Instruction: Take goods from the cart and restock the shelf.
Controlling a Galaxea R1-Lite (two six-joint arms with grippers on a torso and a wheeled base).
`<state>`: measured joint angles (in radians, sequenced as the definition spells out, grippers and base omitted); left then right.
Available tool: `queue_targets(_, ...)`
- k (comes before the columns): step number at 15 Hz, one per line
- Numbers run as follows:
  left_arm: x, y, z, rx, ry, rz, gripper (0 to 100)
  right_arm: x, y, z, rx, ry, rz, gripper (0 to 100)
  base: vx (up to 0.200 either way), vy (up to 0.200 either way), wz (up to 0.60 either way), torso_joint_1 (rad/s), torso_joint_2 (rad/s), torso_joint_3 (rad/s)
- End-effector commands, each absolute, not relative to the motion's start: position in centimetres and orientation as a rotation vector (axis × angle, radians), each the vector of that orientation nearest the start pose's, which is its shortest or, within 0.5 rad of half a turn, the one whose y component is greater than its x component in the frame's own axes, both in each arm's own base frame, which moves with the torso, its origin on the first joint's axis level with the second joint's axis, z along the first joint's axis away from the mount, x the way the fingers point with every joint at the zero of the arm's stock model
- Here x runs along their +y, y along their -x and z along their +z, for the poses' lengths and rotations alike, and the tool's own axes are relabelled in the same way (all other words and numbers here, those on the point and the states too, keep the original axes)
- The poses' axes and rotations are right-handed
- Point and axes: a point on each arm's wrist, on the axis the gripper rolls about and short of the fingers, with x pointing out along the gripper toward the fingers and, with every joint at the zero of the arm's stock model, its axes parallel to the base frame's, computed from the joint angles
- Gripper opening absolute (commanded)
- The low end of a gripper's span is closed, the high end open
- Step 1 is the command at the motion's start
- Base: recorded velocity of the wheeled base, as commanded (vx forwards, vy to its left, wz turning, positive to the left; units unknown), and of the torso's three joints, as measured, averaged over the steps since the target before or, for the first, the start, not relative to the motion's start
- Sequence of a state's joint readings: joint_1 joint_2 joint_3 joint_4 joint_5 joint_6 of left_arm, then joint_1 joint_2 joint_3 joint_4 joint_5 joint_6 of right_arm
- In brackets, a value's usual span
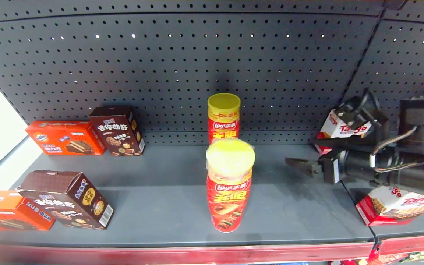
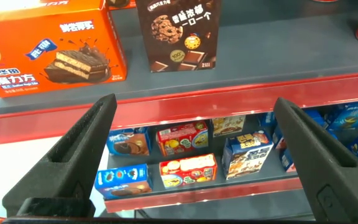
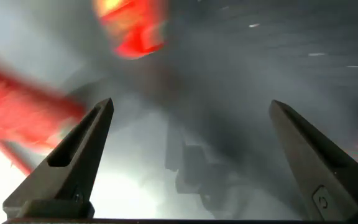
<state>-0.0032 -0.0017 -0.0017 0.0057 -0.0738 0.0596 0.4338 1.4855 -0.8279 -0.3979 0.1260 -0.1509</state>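
Two red chip cans with yellow lids stand upright at centre frame on the grey shelf [image 1: 160, 206], the front can [image 1: 229, 184] just ahead of the rear can [image 1: 223, 117]; the right gripper [image 3: 191, 104] hovers at middle right, fingers spread and empty, apart from the front can; the left gripper [image 2: 194, 101], also spread and empty, faces the shelf's red front edge below an orange wafer box [image 2: 48, 46] and a brown cookie box [image 2: 179, 31].
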Motion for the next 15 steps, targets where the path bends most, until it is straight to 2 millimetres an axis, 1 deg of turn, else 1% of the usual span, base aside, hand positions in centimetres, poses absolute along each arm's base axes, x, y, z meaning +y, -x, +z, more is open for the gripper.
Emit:
queue_targets(1,-0.2,2.3,7.5,0.002,-0.060,-0.077,100,4.7,-18.4,26.8,0.027,0.147,0.367,100,0.000,0.000,0.00,0.000,0.00,0.000)
queue_targets(2,-0.2,2.3,7.5,0.002,-0.061,-0.077,100,2.7,-15.2,27.0,-0.021,0.145,0.285,100,0.000,0.000,0.00,0.000,0.00,0.000)
queue_targets(3,-0.2,2.3,7.5,0.002,-0.061,-0.077,100,1.4,-11.9,26.4,-0.059,0.146,0.219,100,0.000,0.000,0.00,0.000,0.00,0.000)
queue_targets(4,-0.2,2.3,7.5,0.002,-0.061,-0.077,100,0.9,-9.3,25.1,-0.081,0.148,0.183,100,0.000,0.000,0.00,0.000,0.00,0.000)
queue_targets(5,-0.2,2.3,7.5,0.002,-0.061,-0.077,100,0.8,-8.3,24.7,-0.093,0.148,0.170,100,0.000,0.000,0.00,0.000,0.00,0.000)
queue_targets(6,-0.2,2.3,7.5,0.002,-0.061,-0.077,100,0.5,-4.9,22.3,-0.125,0.148,0.126,100,0.000,0.000,0.00,0.000,0.00,0.000)
queue_targets(8,-0.2,2.3,7.5,0.002,-0.061,-0.077,100,0.2,-2.6,19.7,-0.128,0.146,0.089,100,0.000,0.000,0.00,0.000,0.00,0.000)
queue_targets(9,-0.2,2.3,7.5,0.002,-0.061,-0.077,100,0.0,-0.3,16.6,-0.087,0.132,0.059,100,0.000,0.000,0.00,0.000,0.00,0.000)
queue_targets(11,-0.2,2.3,7.5,0.002,-0.061,-0.077,100,-0.2,1.8,13.0,-0.026,0.099,-0.003,100,0.000,0.000,0.00,0.000,0.00,0.000)
queue_targets(12,-0.2,2.3,7.5,0.001,-0.063,-0.077,100,-0.2,3.0,10.8,-0.018,0.079,-0.022,100,0.000,0.000,0.00,0.000,0.00,0.000)
queue_targets(13,-0.2,2.3,7.5,0.001,-0.063,-0.077,100,-0.2,3.0,9.1,0.003,0.045,-0.051,100,0.000,0.000,0.00,0.000,0.00,0.000)
queue_targets(15,-0.2,2.3,7.5,0.001,-0.064,-0.077,100,-0.2,2.4,8.5,-0.060,-0.005,-0.077,100,0.000,0.000,0.00,0.000,0.00,0.000)
